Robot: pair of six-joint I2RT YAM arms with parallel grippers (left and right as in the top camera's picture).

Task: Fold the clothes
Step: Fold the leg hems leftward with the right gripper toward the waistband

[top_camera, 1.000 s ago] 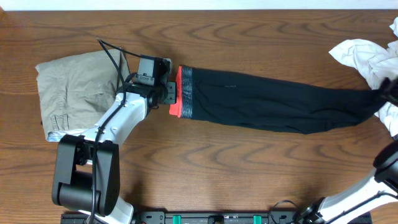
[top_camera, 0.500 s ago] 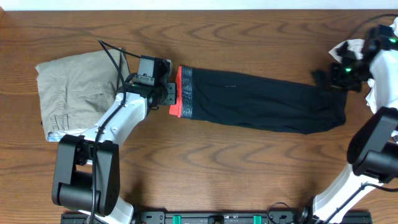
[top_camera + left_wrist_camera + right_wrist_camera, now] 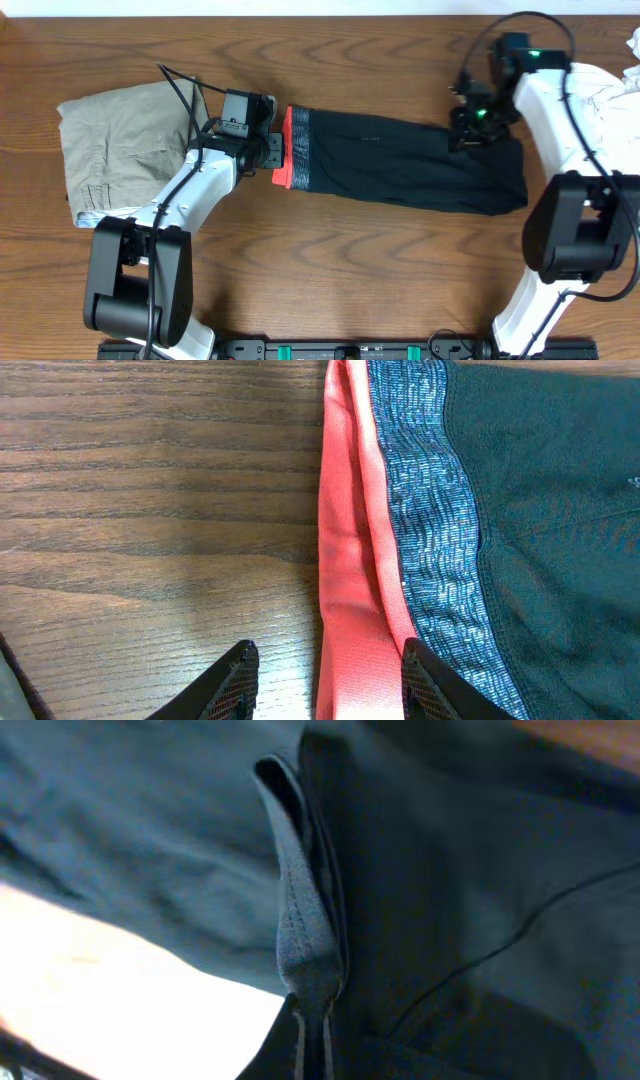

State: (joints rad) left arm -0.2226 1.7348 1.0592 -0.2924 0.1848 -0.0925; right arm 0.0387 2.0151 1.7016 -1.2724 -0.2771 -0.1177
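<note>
1. Black leggings, laid lengthwise across the middle of the wooden table, flat along most of their length.
2. At their left end, a coral waistband, backed by a grey-blue heathered strip.
3. At their right end, the leg end doubled back leftward over the legs and raised off the cloth beneath.
4. Right gripper above the leggings' upper edge near that right end, fingers pressed together on a stitched ridge of the black fabric.
5. Left gripper at the waistband end, fingers apart: one tip over bare wood just left of the coral edge, the other over the seam between coral and heathered strip. Contact with the cloth impossible to tell.
6. Left of the leggings, just beyond the left gripper, khaki trousers in a folded rectangle.
7. Right of the leggings, crumpled white cloth, partly hidden behind the right arm.
</note>
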